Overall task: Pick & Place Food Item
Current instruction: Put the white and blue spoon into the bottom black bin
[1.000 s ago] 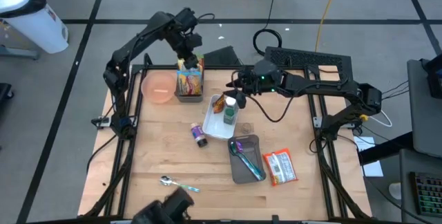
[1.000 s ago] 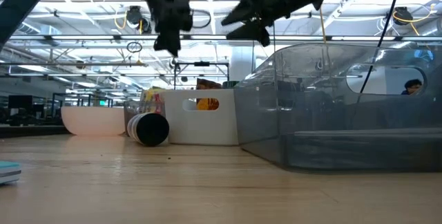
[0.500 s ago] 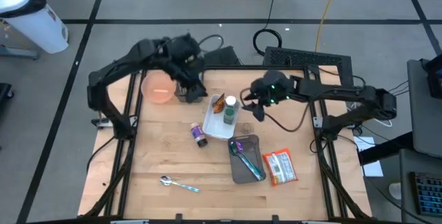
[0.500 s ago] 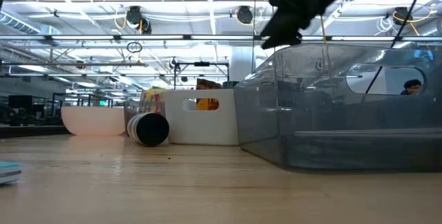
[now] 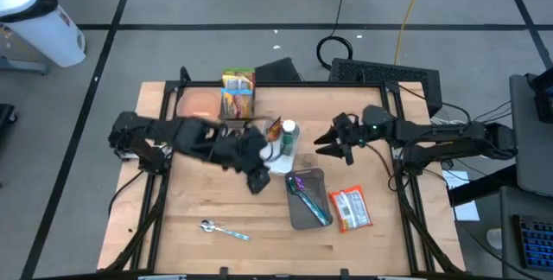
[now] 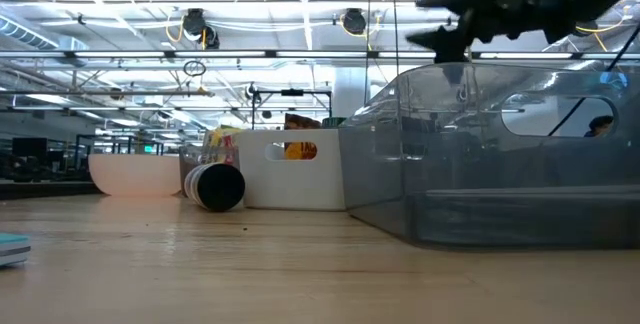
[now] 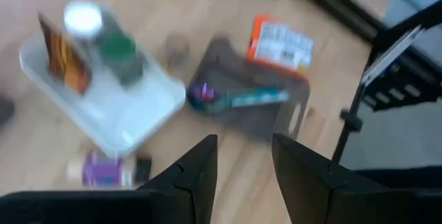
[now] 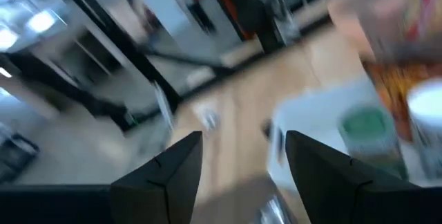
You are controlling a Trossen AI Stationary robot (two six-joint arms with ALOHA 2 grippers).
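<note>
L gripper [image 5: 257, 169] hangs high over the table by the white tray [image 5: 278, 164], fingers apart w/ nothing between, probably to reach food there. The bottle [image 5: 287, 138] stands in the tray. R gripper [image 5: 327, 144], also spread and empty, hovers just beside the tray.

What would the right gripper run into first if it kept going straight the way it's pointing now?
Most likely the green-capped bottle standing in the white tray. The right gripper, fingers apart and empty, points across the table toward it. Its height above the table is unclear, so it could pass over the bottle instead.
</note>
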